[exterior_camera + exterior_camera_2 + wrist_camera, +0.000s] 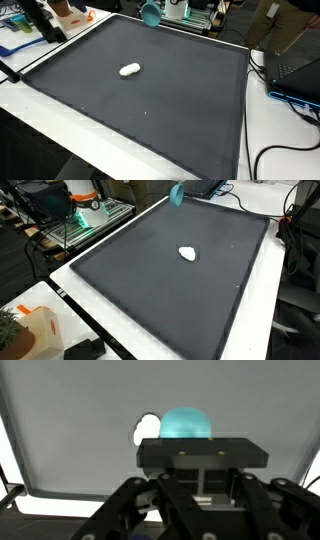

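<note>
Gripper [196,444] clamped on teal cup [186,422], white lump [146,430] on mat beyond

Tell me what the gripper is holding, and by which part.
The gripper is shut on the teal cup; its fingers are out of frame in both exterior views, so the gripped part cannot be told.

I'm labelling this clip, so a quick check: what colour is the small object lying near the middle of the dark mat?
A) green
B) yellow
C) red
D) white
D: the small object lying alone on the dark mat shows white in both exterior views.
</note>
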Action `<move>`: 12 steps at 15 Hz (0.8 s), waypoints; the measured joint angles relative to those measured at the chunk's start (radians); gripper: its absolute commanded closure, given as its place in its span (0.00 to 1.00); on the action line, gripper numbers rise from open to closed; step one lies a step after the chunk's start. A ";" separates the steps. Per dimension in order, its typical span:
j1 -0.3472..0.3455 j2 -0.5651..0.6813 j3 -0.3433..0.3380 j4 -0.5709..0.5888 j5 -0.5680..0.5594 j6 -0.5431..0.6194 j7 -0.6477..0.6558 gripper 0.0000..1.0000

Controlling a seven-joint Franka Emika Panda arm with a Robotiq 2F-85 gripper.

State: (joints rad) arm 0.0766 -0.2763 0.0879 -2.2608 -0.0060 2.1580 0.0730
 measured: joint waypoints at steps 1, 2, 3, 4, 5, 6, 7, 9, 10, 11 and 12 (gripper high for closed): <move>-0.012 0.007 -0.008 0.004 0.000 0.008 0.003 0.53; -0.019 0.013 -0.013 0.006 0.000 0.013 0.003 0.78; -0.021 0.019 -0.015 0.008 0.000 0.015 0.004 0.78; -0.021 0.021 -0.015 0.008 0.000 0.015 0.004 0.78; -0.021 0.024 -0.015 0.008 -0.014 0.014 0.002 0.78; -0.025 0.030 -0.016 0.008 -0.032 0.012 -0.002 0.78; -0.031 0.042 -0.018 0.008 -0.060 0.010 -0.008 0.78; -0.047 0.082 -0.028 0.006 -0.096 0.019 -0.023 0.78; -0.053 0.109 -0.034 0.005 -0.108 0.039 -0.024 0.78; -0.057 0.139 -0.040 0.005 -0.110 0.069 -0.024 0.78; -0.059 0.170 -0.044 0.006 -0.110 0.106 -0.024 0.78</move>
State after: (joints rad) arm 0.0174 -0.1062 0.0436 -2.2552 -0.1161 2.2644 0.0490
